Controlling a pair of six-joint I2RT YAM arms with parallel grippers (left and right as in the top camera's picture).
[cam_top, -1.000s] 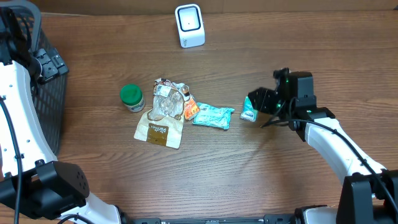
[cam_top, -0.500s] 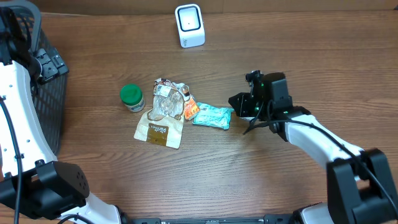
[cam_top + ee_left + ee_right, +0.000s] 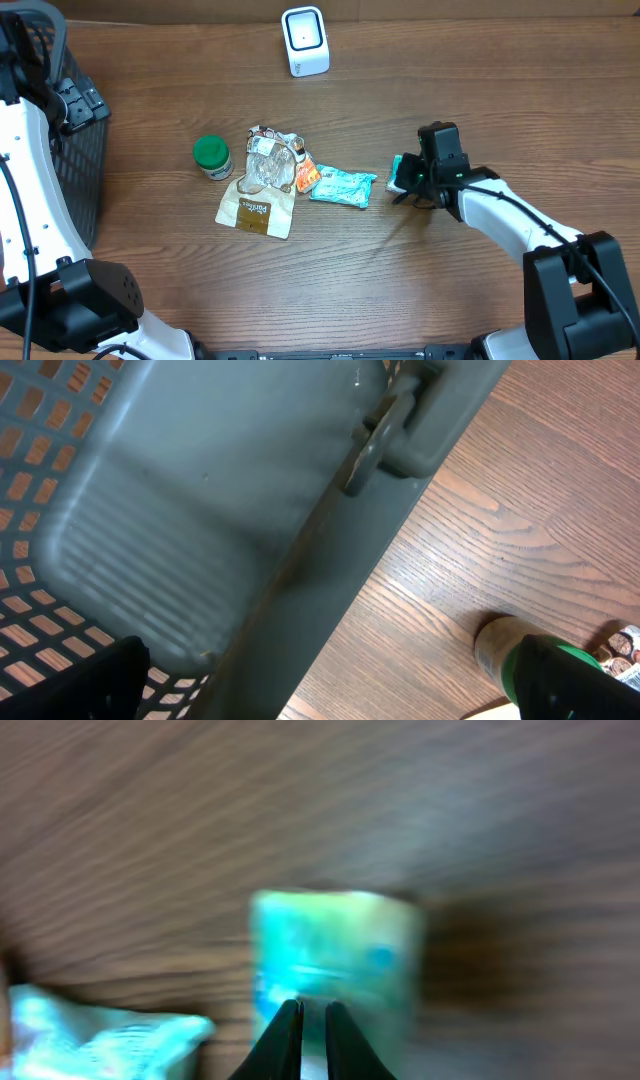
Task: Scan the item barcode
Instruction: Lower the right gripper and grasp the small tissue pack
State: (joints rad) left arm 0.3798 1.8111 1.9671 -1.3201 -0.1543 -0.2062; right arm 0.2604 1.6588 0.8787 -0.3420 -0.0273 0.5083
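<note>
1. Right gripper [image 3: 406,181] - fingers pinched almost together. It looks empty, just above the small teal packet [image 3: 398,172], though the wrist view is blurry.
2. The packet is right of the table's [image 3: 300,290] centre, well short of the right edge and near a bigger teal wrapper [image 3: 342,187].
3. Left gripper [image 3: 330,670] - fingers spread wide, over the basket [image 3: 150,510] at the left edge.
4. Scanner [image 3: 305,41] stands by the far edge.
</note>
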